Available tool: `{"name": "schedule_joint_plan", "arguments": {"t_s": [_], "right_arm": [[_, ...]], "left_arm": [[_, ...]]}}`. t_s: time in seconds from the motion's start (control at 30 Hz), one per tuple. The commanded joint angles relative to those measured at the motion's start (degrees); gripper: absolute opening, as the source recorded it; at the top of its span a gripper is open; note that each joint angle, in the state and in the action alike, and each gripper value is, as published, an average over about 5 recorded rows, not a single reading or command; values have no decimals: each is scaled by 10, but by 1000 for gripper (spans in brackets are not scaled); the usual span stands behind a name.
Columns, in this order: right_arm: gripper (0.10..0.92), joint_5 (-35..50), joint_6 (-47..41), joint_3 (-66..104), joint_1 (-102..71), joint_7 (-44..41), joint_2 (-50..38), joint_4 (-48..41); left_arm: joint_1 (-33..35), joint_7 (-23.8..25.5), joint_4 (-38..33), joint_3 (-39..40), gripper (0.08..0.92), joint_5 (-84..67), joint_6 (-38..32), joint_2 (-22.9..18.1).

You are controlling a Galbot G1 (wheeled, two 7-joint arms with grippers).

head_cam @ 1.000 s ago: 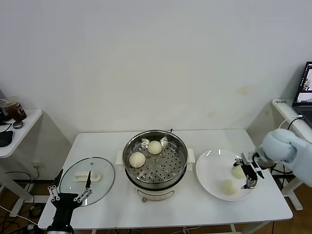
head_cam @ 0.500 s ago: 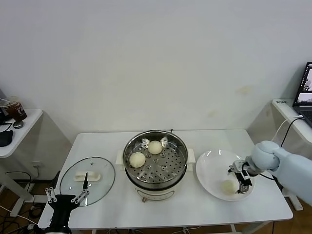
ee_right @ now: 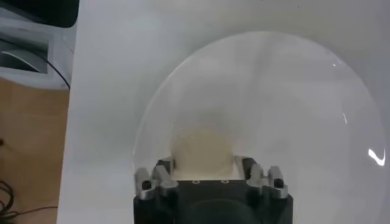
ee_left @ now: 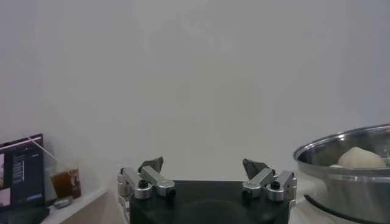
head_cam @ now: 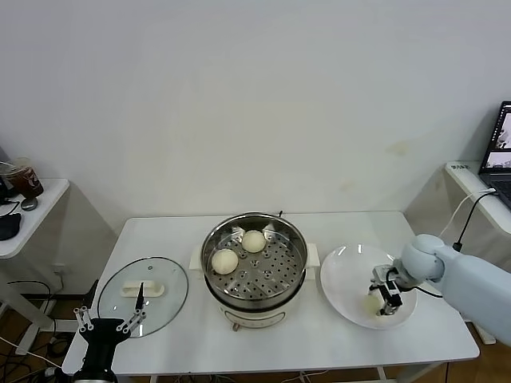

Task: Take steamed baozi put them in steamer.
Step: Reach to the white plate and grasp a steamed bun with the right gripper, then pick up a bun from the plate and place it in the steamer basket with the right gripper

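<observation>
On the flat white plate, the right pincer is closing around a round cream-white bun sitting between its fingers, while the big shiny steel steamer pot is waiting to its left and the left pincer is hanging open.

A white bench stands against a plain pale wall. At its nine o'clock side lies a round glass lid with a white handle on top, flat on the surface. At three o'clock sits a flat white plate. Beyond the bench, at far nine o'clock, a small white side table carries a cup of dark drink. At far three o'clock another desk holds an open laptop.
</observation>
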Motion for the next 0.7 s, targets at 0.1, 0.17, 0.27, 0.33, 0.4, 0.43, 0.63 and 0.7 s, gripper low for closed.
{"name": "schedule_joint_plan", "arguments": {"t_s": [0.1,0.17,0.27,0.33,0.4,0.43,0.63,0.7], "right_arm": [[467,22,5,-22,53,-24,-8,3],[442,36,11,-35,91,-44,-15,6],[440,60,28,-48,164,-94,-25,6],[444,79,43,-55,219,-124,-25,1],[448,102,55,-67,274,-143,-15,-8],[448,115,62,-74,301,-147,-7,-14],[450,177,91,-115,445,-153,70,-35],[450,194,102,-134,478,-151,105,-32]], "left_arm": [[3,0,-6,0,823,-1,0,1],[3,1,-8,-1,823,-1,0,2],[3,1,-10,-1,823,-3,1,3],[1,2,-12,-1,823,-5,1,4],[0,2,-13,-2,823,-7,2,5],[-1,2,-13,-2,823,-8,2,6],[-6,3,-12,-3,823,-12,3,9],[-7,3,-12,-4,823,-13,3,9]]}}
